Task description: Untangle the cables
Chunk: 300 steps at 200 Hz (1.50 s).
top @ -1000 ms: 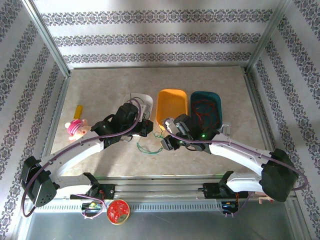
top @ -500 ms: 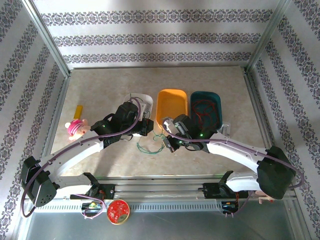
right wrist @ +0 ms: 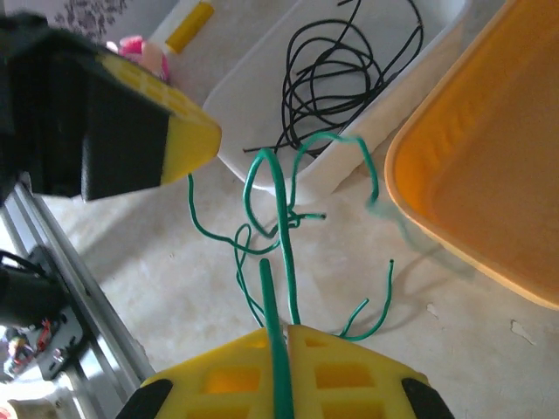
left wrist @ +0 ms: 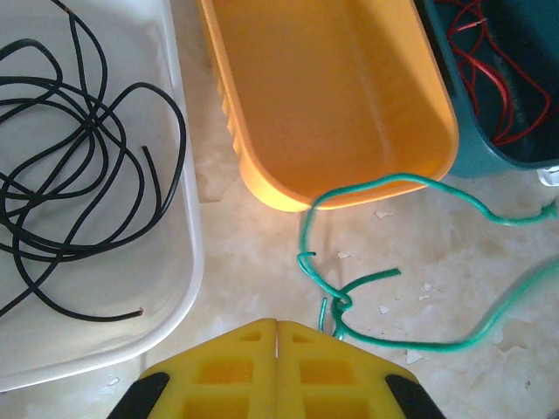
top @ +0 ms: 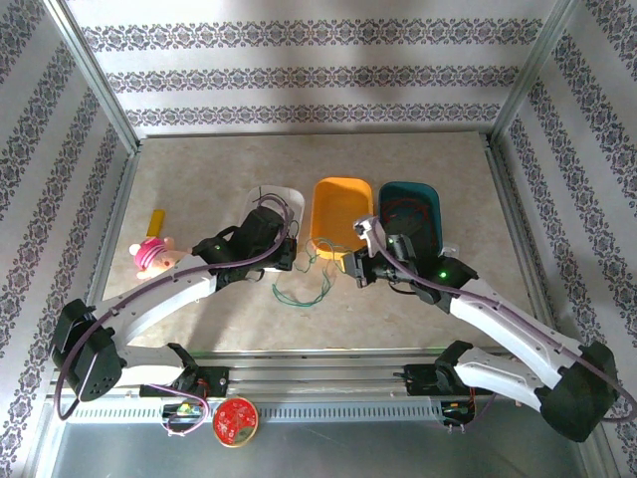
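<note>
Your left gripper (left wrist: 277, 327) sits near the front-left corner of the orange tray (top: 341, 182), its yellow fingers pressed together with no wire seen between them. Left of the orange tray, the black cable (left wrist: 79, 131) lies loosely coiled inside the white tray (left wrist: 188, 253). On the table just in front of the orange tray, the green cable (right wrist: 279, 227) loops and knots between your two grippers, one strand dropping just beside the left fingertips. Your right gripper (right wrist: 284, 336), near the orange tray's front-right corner, is clamped on the green cable. Right of the orange tray, the red cable (top: 403, 221) lies in the teal tray (top: 410, 184).
</note>
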Tool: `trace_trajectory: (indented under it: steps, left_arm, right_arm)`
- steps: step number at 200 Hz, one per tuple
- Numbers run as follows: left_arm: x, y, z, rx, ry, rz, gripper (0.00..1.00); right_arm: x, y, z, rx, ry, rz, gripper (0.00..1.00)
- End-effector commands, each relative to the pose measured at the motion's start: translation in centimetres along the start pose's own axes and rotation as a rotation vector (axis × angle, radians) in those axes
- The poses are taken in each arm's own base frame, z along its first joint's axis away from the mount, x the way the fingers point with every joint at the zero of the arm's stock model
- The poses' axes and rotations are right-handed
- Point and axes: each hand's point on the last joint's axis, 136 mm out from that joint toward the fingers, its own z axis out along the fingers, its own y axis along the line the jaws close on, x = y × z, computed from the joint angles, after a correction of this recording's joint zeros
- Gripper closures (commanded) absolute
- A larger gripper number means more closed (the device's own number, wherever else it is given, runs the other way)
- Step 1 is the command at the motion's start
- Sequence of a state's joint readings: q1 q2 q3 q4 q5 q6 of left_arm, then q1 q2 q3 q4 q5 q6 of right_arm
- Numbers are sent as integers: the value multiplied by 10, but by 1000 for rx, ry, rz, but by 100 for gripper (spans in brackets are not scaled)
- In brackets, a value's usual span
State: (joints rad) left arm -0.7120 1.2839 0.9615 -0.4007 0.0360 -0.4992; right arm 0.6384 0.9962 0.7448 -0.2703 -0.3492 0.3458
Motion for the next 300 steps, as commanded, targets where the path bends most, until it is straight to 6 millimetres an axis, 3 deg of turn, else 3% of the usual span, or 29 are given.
trace_trajectory:
  steps: [1,34,62,98,119,176,211,254,285,300]
  left_arm:
    - [3,-7,0,11,-2,50,100]
    - [4,-9,-2,22,-2,55,100]
    - [13,-4,-1,11,21,62,100]
    - [20,-11,-3,58,28,87,100]
    - [19,-27,-7,121,19,131,100]
    - [17,-81,-5,247,21,285,100]
    - [17,-95,-3,278,14,314,100]
    - [12,-85,-12,245,-41,297,100]
    - [5,-49,-13,60,-92,246,100]
    - [-2,-29,-18,-37,-136,206,100]
  right_arm:
    - [-13,8,-10,-72,-56,64,100]
    - [-46,-7,-36,-82,-225,169,100]
    - [-70,-35,-67,-16,-381,251,100]
    - [-83,-63,-92,25,-498,345,100]
    - [-81,-60,-83,0,-458,340,100]
    - [-63,-7,-27,-64,-283,205,100]
    - [-59,-8,-10,-44,-256,219,100]
    - [-80,-51,-27,117,-374,282,100]
    - [-98,-99,-47,305,-422,328,100]
    - [-96,-125,-51,440,-371,342,100]
